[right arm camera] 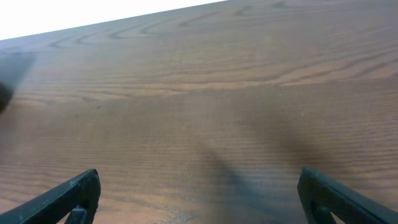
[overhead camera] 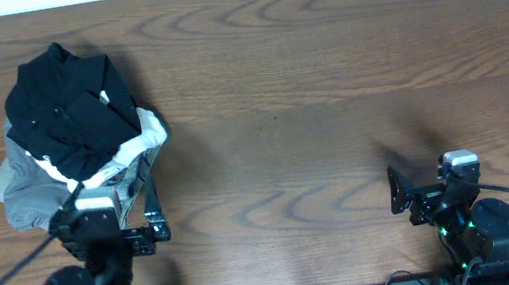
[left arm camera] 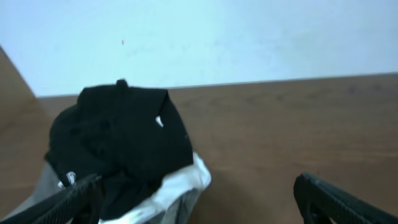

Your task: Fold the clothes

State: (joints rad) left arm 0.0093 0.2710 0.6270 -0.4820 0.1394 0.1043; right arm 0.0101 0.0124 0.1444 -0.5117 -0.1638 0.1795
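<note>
Clothes pile (overhead camera: 72,139) on the bench (overhead camera: 325,71): a black shirt (overhead camera: 67,105) lies crumpled on top, with white cloth (overhead camera: 147,133) showing at the pile's right edge and grey cloth (overhead camera: 24,192) at its lower left. The left claw (left arm camera: 198,186) sits at the pile's near edge, jaws spread wide and gripping nothing. The right claw (right arm camera: 199,177) is well apart from the pile, to its right, over bare wood, jaws likewise spread.
</note>
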